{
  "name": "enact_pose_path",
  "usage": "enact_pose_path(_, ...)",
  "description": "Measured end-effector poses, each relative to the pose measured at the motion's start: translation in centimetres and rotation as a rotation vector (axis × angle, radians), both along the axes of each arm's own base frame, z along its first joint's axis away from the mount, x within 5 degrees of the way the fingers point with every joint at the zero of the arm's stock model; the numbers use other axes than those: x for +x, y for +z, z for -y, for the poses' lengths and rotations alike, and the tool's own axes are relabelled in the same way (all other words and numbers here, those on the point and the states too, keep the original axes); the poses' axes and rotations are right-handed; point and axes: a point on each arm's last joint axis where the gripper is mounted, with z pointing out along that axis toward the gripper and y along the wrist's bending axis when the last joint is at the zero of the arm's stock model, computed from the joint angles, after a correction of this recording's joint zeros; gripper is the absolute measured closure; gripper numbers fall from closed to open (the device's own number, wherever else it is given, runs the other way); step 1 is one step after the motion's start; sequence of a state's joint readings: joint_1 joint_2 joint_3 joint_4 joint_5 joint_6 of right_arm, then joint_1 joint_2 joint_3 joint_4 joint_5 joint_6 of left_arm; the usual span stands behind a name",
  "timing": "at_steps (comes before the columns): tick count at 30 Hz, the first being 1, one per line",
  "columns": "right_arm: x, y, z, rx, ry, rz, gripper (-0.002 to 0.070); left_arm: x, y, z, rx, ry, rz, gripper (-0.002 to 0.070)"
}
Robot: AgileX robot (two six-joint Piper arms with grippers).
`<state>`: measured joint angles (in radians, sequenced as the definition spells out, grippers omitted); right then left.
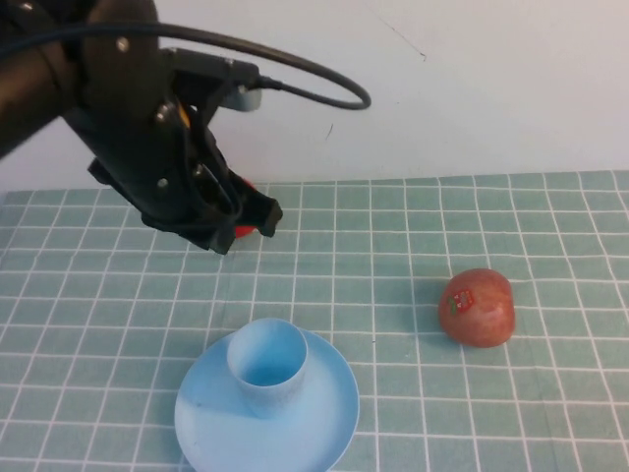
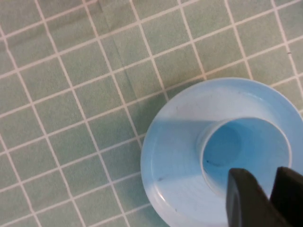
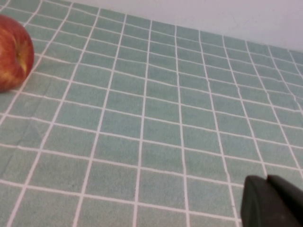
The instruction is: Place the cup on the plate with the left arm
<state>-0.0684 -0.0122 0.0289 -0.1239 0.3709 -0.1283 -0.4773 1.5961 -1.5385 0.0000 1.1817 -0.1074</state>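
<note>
The light blue cup (image 1: 267, 366) stands upright on the round light blue plate (image 1: 329, 423) near the table's front edge. It also shows in the left wrist view (image 2: 244, 153), standing on the plate (image 2: 173, 156). My left gripper (image 1: 257, 220) hangs above the table behind the plate, clear of the cup. Its fingers are closing and empty; in the left wrist view the gripper (image 2: 273, 174) shows over the cup's rim. My right gripper (image 3: 268, 181) is shut and empty, low over the bare tablecloth, out of the high view.
A red apple (image 1: 477, 307) lies to the right of the plate and shows in the right wrist view (image 3: 13, 52). A small red thing (image 1: 245, 231) is mostly hidden behind the left gripper. A white wall (image 1: 472, 88) bounds the far side of the green checked cloth (image 1: 413, 226).
</note>
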Motion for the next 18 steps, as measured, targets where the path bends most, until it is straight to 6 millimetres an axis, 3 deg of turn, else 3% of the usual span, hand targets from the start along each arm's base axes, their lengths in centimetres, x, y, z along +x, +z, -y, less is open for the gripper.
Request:
enact_pose_path(3, 0.0, 0.0, 0.0, 0.000, 0.000, 0.000, 0.0678, -2.1, 2.5, -0.7, -0.048, -0.012, 0.024, 0.0642)
enact_pose_path(9, 0.0, 0.0, 0.0, 0.000, 0.000, 0.000, 0.0678, -7.0, 7.5, -2.1, -0.221, -0.041, 0.107, 0.0671)
enact_pose_path(14, 0.0, 0.0, 0.0, 0.000, 0.000, 0.000, 0.0678, -10.2, 10.0, -2.7, -0.355, -0.077, 0.133, 0.0672)
enact_pose_path(18, 0.0, 0.0, 0.0, 0.000, 0.000, 0.000, 0.0678, -11.4, 10.9, -3.3, -0.371, -0.085, 0.167, 0.0672)
